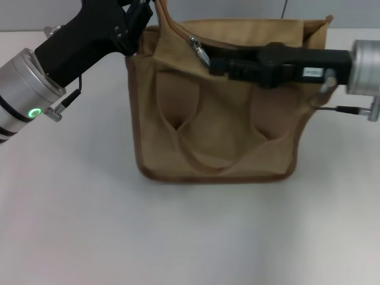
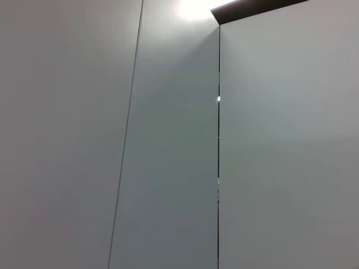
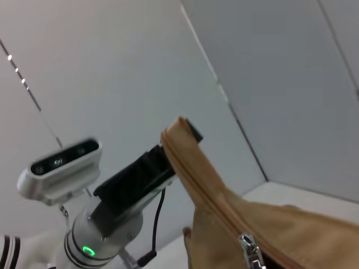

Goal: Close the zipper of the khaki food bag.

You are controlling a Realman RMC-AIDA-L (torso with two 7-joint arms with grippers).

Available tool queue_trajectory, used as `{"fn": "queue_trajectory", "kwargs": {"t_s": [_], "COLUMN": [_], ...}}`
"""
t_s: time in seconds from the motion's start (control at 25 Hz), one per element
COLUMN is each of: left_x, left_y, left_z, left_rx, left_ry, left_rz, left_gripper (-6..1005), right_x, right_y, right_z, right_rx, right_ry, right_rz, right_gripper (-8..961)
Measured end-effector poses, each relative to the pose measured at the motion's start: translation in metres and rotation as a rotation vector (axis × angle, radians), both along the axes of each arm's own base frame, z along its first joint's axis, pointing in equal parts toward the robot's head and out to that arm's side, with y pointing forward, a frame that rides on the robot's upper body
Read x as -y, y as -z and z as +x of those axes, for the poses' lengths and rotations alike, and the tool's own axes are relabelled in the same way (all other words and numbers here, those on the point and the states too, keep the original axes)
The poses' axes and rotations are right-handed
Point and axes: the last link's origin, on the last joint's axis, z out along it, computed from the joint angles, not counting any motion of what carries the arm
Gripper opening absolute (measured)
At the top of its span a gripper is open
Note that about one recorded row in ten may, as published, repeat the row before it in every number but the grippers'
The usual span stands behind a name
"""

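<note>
The khaki food bag stands upright on the white table, handles facing me. My left gripper is shut on the bag's raised left top corner; the right wrist view shows that corner pinched by the black left gripper. The zipper runs along the top. Its silver pull sits near the left end and also shows in the right wrist view. My right gripper reaches in from the right across the bag's top and is partly open at the pull's lower end. The left wrist view shows only wall.
The white table stretches in front of and to both sides of the bag. Grey wall panels stand behind. The right arm's silver wrist hangs past the bag's right edge.
</note>
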Motion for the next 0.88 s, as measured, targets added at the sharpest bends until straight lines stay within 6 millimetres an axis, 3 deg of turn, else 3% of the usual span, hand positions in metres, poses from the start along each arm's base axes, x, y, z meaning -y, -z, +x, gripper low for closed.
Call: {"fn": "queue_trajectory", "kwargs": {"t_s": [0.6, 0.88], "left_x": [-0.001, -0.001], "left_y": [0.001, 0.001], "left_z": [0.005, 0.005], "left_rx": [-0.001, 0.000], "left_ry": [0.019, 0.019], "left_rz": [-0.005, -0.006], "left_gripper": [69, 71], "right_x": [-0.009, -0.009], "right_y": [0.017, 0.016], "right_z": [-0.026, -0.023], "right_rx": [0.019, 0.010], "right_ry": [-0.045, -0.030], "right_rz": [-0.018, -0.004], "right_gripper": [348, 204]}}
